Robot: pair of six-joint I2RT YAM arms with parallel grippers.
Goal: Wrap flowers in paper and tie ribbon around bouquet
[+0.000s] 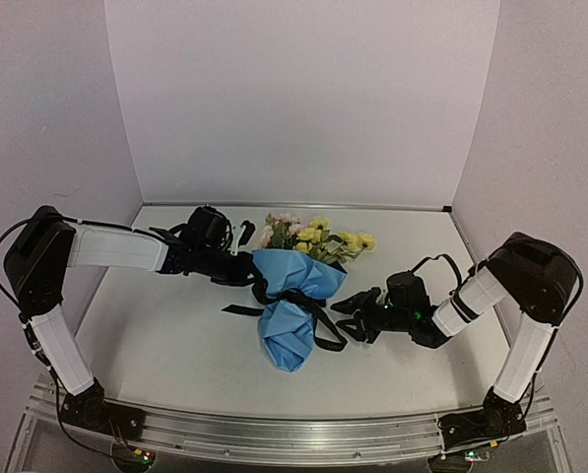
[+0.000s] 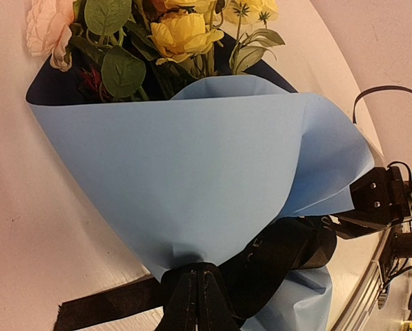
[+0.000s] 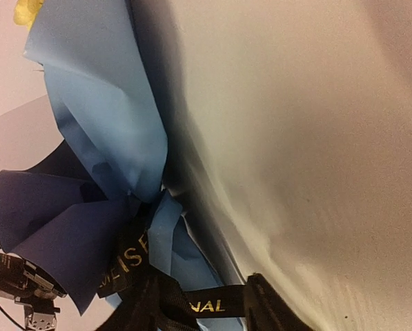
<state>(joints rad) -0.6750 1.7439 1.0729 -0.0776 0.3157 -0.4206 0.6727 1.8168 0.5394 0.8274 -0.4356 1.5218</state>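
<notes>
Soft, even light from above; the table [image 1: 175,325] shows only faint shadows. Wrist views are warmer and dimmer, slightly soft; the paper [image 3: 102,124] throws a broad dark shadow beside it.

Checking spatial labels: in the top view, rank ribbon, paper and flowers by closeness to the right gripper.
1. ribbon, its loop right beside the right gripper.
2. paper, just left of it.
3. flowers, farther back.

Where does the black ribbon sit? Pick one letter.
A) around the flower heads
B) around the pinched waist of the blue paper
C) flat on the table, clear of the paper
B: the ribbon girds the paper at its narrow middle, below the flowers.
</notes>
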